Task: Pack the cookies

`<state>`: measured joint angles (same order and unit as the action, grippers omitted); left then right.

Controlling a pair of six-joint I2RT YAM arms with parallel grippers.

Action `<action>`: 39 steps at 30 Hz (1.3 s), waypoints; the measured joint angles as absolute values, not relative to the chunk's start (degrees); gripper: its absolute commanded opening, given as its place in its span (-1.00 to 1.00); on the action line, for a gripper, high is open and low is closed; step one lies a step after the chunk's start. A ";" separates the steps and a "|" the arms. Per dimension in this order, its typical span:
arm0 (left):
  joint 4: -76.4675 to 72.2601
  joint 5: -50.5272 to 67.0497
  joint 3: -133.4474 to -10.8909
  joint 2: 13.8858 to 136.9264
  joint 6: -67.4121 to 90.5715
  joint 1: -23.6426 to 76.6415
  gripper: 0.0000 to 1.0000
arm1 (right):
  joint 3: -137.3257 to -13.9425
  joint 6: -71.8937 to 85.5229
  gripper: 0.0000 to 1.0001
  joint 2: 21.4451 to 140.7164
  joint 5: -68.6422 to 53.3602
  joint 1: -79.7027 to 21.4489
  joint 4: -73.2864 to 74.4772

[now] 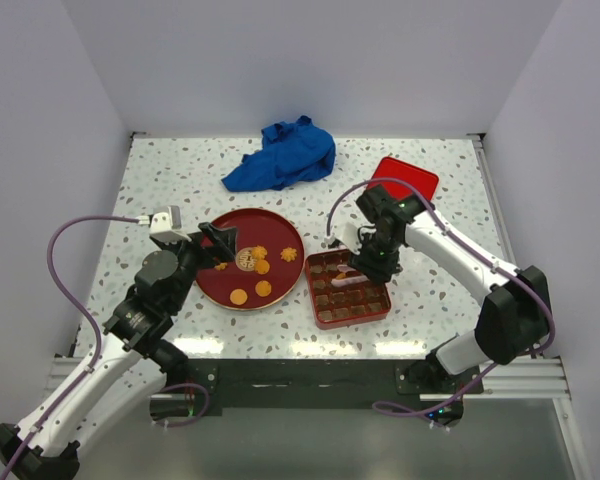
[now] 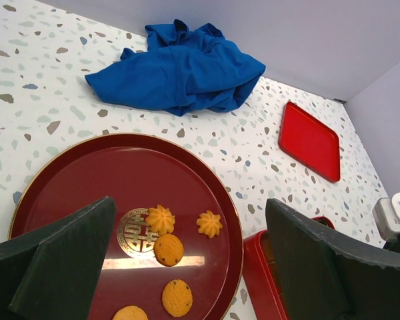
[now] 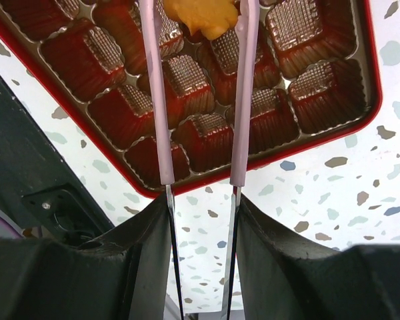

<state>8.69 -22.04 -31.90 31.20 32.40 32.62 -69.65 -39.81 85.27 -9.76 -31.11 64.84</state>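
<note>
One cookie (image 3: 203, 17) between open tweezers' tips, R pincer (image 3: 201, 213) holding them over tray (image 3: 107, 113); L pincer (image 2: 190, 253) wide open above plate (image 2: 120, 173).

White arm links (image 1: 80, 385) with black joints (image 1: 160, 275), purple cables (image 1: 90, 220), black left tool (image 2: 190, 220) and right tool (image 3: 201, 220).

- You have bright, even light from above; shadows on the table (image 1: 180, 190) are soft.
- A white glare strip crosses the dark red plate (image 2: 87, 180) in your left wrist view.
- In the right wrist view, the dark fingers (image 3: 87, 267) nearest the lens look soft.
</note>
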 measured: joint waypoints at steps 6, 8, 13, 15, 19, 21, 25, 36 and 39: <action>8.71 -22.04 -31.90 31.20 32.40 32.62 1.00 | -72.40 -39.57 -0.17 85.62 -10.57 -31.11 65.10; 8.73 -22.04 -31.90 31.20 32.40 32.62 1.00 | -72.93 -39.55 -0.18 85.62 -11.16 -31.11 65.14; 8.93 -22.06 -31.90 31.20 32.40 32.62 1.00 | -74.04 -39.48 -0.20 85.67 -13.06 -31.11 65.67; 8.99 -22.09 -31.90 31.22 32.38 32.62 1.00 | -74.81 -39.55 -0.20 85.89 -13.58 -31.29 65.82; 9.06 -22.09 -31.90 31.27 32.36 32.62 1.00 | -78.19 -39.64 -0.20 88.03 -14.22 -33.69 65.54; 9.15 -22.09 -31.90 31.29 32.34 32.62 1.00 | -80.20 -39.68 -0.20 90.02 -14.26 -35.90 64.82; 10.04 -22.13 -31.90 31.22 32.38 32.62 1.00 | -86.00 -39.53 -0.20 96.64 -14.02 -40.84 62.96; 15.18 -23.42 -31.90 27.88 32.93 32.62 1.00 | -101.41 -38.00 -0.20 116.51 -9.34 -43.81 55.46; 16.27 -24.05 -31.90 27.33 33.52 32.62 1.00 | -101.62 -38.65 -0.20 117.40 -9.13 -43.86 55.40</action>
